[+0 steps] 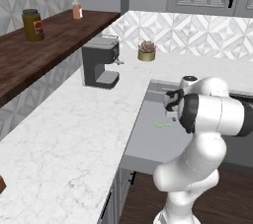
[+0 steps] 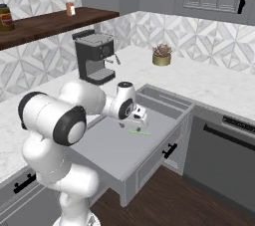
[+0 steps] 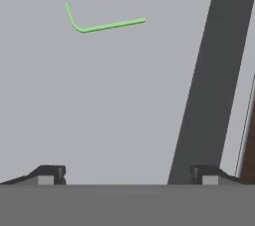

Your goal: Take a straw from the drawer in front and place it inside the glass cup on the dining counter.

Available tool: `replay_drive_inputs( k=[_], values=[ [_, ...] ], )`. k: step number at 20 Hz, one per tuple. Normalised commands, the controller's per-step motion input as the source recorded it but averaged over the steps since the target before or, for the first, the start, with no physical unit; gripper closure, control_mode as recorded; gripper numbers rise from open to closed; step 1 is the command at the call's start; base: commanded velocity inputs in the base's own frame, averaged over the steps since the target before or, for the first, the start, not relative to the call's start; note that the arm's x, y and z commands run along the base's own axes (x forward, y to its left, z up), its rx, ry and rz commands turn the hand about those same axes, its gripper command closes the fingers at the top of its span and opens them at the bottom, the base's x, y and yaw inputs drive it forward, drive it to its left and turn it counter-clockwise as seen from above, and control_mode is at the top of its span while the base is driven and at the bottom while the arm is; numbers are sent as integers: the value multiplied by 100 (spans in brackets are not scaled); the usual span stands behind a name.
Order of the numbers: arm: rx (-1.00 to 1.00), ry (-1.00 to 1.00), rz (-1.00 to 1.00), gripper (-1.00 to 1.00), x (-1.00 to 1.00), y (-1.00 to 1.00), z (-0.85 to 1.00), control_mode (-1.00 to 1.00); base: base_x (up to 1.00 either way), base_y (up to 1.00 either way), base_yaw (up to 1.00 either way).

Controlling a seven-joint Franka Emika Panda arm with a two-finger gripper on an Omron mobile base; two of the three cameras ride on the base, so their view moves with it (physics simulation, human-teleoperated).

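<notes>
The drawer (image 1: 146, 141) (image 2: 112, 148) is pulled out below the wall counter, and its flat grey floor (image 3: 99, 100) is bare apart from the straw. The straw (image 1: 162, 124) (image 2: 140, 132) (image 3: 102, 25) is thin, light green and bent near one end, lying flat on that floor. My gripper (image 1: 172, 115) (image 2: 133, 123) (image 3: 128, 174) hovers a little above the drawer floor, pointing down, open, with nothing between its fingers. In the hand view the straw lies ahead of the fingertips and apart from them. The glass cup and the dining counter are out of view.
A black coffee machine (image 1: 101, 62) (image 2: 94, 58) and a small potted succulent (image 1: 147, 51) (image 2: 161, 55) stand on the white marble wall counter. A wooden shelf (image 1: 44, 45) carries a jar (image 1: 32, 24) and a bottle (image 1: 76, 8). The dark inside of the drawer's front panel runs under the gripper's right finger.
</notes>
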Motion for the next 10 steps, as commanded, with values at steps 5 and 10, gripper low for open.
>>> replay_drive_inputs(
  k=[5,10],
  values=[
    [0,8,-14,-100,0,-29,-48,-100,0,0,0],
    [0,4,-14,-100,0,-35,-47,-100,0,0,0]
  ],
)
